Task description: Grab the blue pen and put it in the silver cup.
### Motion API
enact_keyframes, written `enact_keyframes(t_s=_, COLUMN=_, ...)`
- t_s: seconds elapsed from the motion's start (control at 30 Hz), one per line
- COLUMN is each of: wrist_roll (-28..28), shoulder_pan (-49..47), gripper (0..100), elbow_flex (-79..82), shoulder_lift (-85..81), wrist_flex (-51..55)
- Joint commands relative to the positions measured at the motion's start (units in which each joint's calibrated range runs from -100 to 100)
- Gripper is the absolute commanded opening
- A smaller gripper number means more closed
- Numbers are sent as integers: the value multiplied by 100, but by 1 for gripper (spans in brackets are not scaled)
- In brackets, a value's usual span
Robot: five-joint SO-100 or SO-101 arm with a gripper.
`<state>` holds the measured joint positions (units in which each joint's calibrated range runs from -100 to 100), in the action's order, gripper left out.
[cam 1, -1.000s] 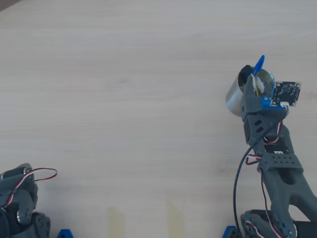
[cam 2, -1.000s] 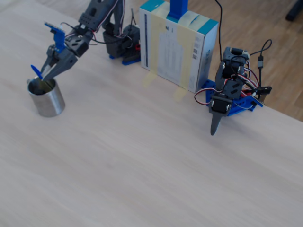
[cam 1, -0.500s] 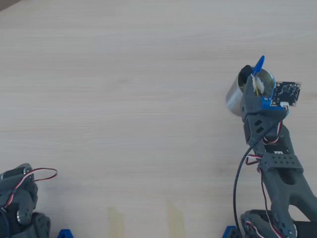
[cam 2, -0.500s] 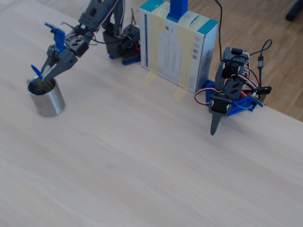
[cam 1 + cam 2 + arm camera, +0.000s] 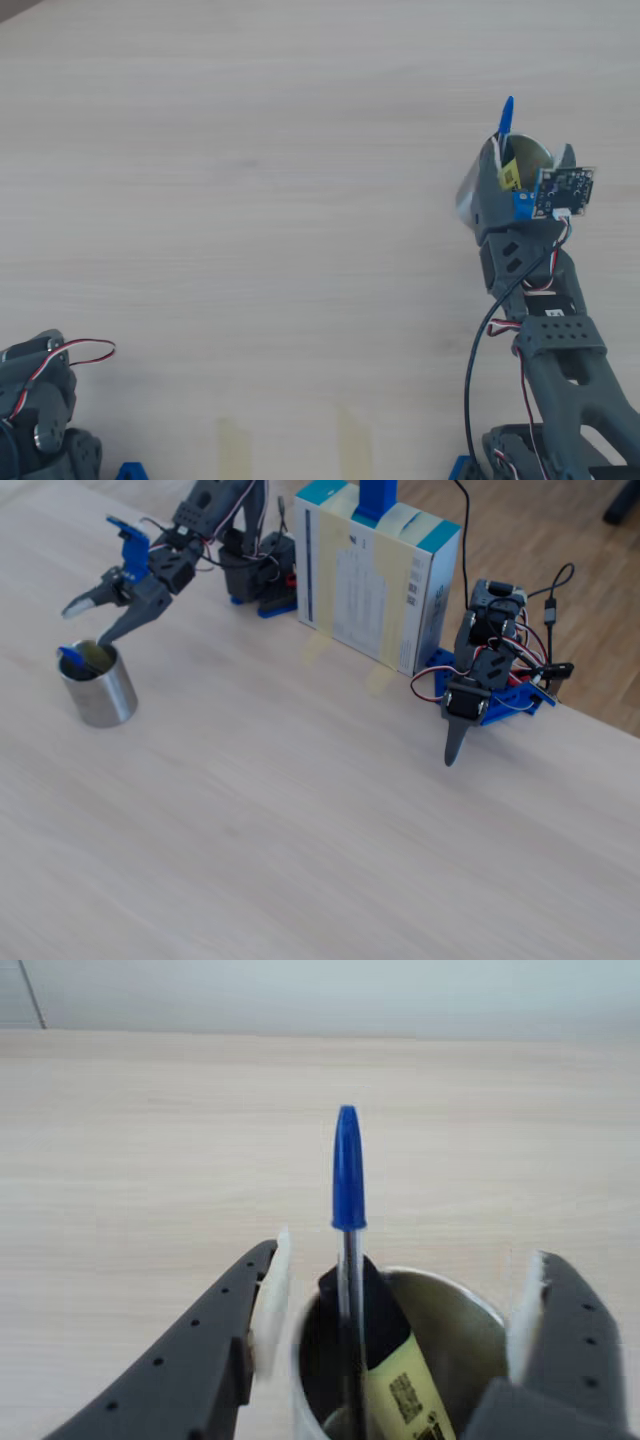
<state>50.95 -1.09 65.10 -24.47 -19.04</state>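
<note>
The blue pen [image 5: 346,1170] stands loose in the silver cup [image 5: 462,1298], blue cap up, leaning on the rim beside a yellow marker [image 5: 398,1385] with a black cap. My gripper [image 5: 405,1260] is open, one finger on each side of the cup and touching neither the pen nor the marker. In the fixed view the gripper [image 5: 88,623] hovers just above the cup [image 5: 102,695], and the pen's cap [image 5: 72,658] pokes over the rim. The overhead view shows the pen [image 5: 507,115] sticking out of the cup [image 5: 466,195] under the gripper [image 5: 528,160].
A white box with teal edges [image 5: 375,575] stands at the back of the table, behind tape strips. A second, idle arm [image 5: 480,695] sits to its right; it shows at the overhead view's bottom left [image 5: 40,400].
My gripper has opened and lifted a little. The pen, held at the cup's mouth before, now stands free inside the cup.
</note>
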Motion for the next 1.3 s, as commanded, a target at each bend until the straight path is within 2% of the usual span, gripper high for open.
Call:
enact_keyframes(t_s=0.0, wrist_roll=39, shoulder_pan=-57, gripper=51, elbow_flex=34, shoulder_lift=-288, wrist_flex=-74)
enact_keyframes(t_s=0.27, wrist_roll=268, shoulder_pan=4, gripper=50, elbow_flex=215, shoulder_lift=-554, wrist_flex=-82)
enact_keyframes(t_s=0.73, wrist_roll=221, shoulder_pan=-109, gripper=50, elbow_flex=242, shoulder_lift=-803, wrist_flex=-13)
enact_keyframes(t_s=1.27, wrist_roll=247, shoulder_pan=-275, gripper=50, elbow_flex=1113, shoulder_lift=-1776, wrist_flex=-13)
